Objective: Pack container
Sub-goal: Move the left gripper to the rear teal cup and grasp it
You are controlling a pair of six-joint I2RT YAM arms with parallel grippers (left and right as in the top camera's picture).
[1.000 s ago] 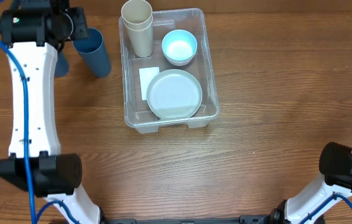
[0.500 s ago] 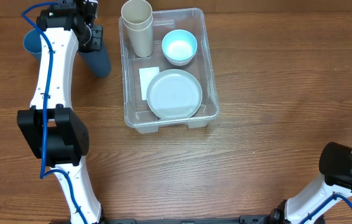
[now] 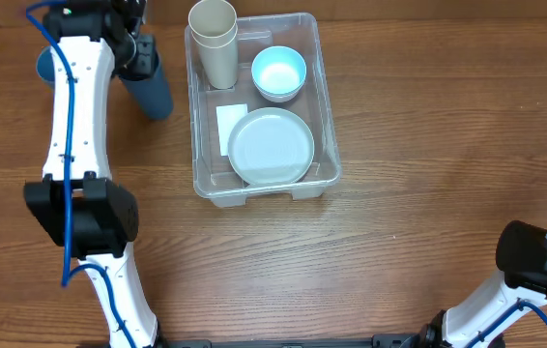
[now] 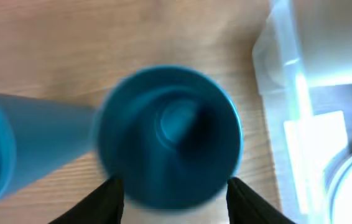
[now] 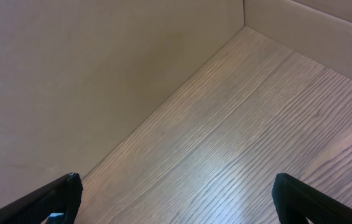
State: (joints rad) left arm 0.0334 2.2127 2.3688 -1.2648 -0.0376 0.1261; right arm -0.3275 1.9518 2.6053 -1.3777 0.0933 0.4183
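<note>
— Clear plastic container (image 3: pixel 327 97): where was it seen?
— It was set on the wooden table (image 3: pixel 399 193), at the far middle, with stacked cups (image 3: pixel 215 43), a bowl (image 3: pixel 279 72) and a plate (image 3: pixel 271 145) held inside.
— And the grippers?
— The left gripper (image 4: pixel 175 186) was placed above a dark blue cup (image 3: pixel 153 89) beside the container; whether it was squeezed could not be told. The right gripper (image 5: pixel 176 205) was held wide apart.

Left arm (image 3: pixel 69 106): white shell links, black boxy joint (image 3: pixel 82 217), thin blue cable (image 3: pixel 64 246) looped alongside. Right arm (image 3: pixel 534 259) alike (only a black joint and white stub show, by the table's right edge). Left gripper (image 4: pixel 175 182) fingers (image 4: pixel 111 199): matte black, wedge-shaped.
</note>
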